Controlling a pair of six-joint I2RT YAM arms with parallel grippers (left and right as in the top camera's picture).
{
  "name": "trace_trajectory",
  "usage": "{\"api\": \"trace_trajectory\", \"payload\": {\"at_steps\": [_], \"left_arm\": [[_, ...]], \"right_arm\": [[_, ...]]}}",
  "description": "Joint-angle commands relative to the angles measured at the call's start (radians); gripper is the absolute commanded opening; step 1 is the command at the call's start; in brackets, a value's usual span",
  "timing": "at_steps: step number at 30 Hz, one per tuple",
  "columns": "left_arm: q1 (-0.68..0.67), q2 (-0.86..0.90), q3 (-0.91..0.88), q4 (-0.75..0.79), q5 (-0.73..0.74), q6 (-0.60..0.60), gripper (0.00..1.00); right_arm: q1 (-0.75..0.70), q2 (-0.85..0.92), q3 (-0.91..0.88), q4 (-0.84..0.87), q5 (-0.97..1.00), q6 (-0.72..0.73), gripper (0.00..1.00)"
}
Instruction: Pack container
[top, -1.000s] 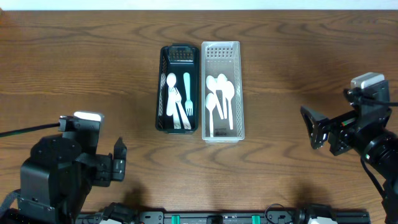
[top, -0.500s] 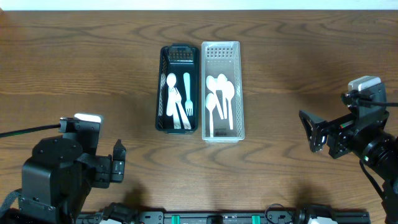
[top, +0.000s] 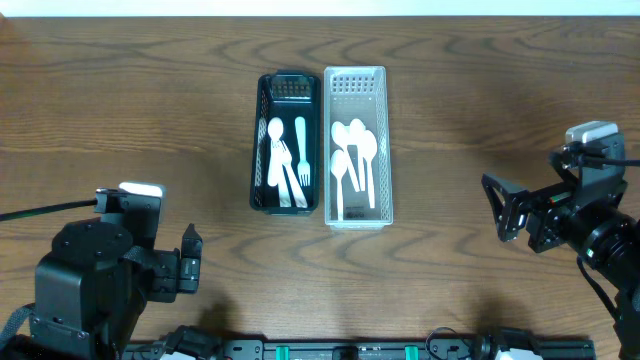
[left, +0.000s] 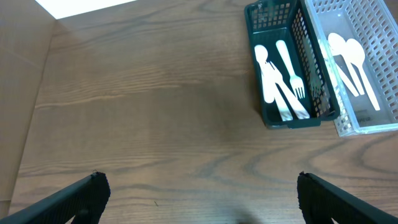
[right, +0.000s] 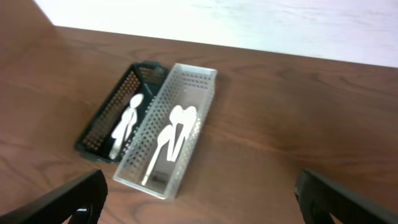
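Two long baskets sit side by side at the middle of the wooden bench (top: 120, 100), their long walls touching or very nearly so. On the left is the dark green basket (top: 290, 88). It holds a pale green fork (top: 301, 150) and white cutlery (top: 276, 155), all lying lengthwise. On the right is the white basket (top: 355, 85), which holds several white spoons (top: 352, 160) with their bowls toward the far end.

No loose cutlery shows on the bench in any view, so the packing looks finished or close to it.

Both arms sit well back from the baskets, one at the near left and one at the right. The left gripper (left: 200, 183) is released, its fingers spread wide with nothing between them. The right gripper (right: 199, 180) is likewise spread and empty.

The step in hand appears to be resting clear of the work. To do it well, keep both arms high and away from the basket walls. These light baskets would probably slide or tip at a small knock. A last look along the bench edges for a stray piece would be sensible.
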Motion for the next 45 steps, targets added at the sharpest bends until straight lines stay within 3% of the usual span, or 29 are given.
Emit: {"api": "trace_trajectory", "payload": {"at_steps": [1, 8, 17, 28, 35, 45], "left_arm": [[0.003, 0.004, 0.010, -0.002, -0.012, 0.008, 0.98], [0.003, 0.004, 0.010, -0.002, -0.012, 0.008, 0.98], [0.003, 0.004, 0.010, -0.002, -0.012, 0.008, 0.98], [0.003, 0.004, 0.010, -0.002, -0.012, 0.008, 0.98], [0.003, 0.004, 0.010, -0.002, -0.012, 0.008, 0.98], [0.003, 0.004, 0.010, -0.002, -0.012, 0.008, 0.98]], "right_arm": [[0.014, 0.000, 0.000, -0.010, 0.124, 0.021, 0.99], [0.014, -0.099, -0.137, 0.066, 0.274, 0.021, 0.99], [0.014, -0.493, -0.646, 0.211, 0.251, 0.021, 0.99], [0.014, -0.682, -1.071, 0.413, 0.231, 0.067, 0.99], [0.014, -0.763, -1.217, 0.463, 0.232, 0.067, 0.99], [0.014, -0.854, -1.296, 0.476, 0.225, 0.067, 0.99]]}}
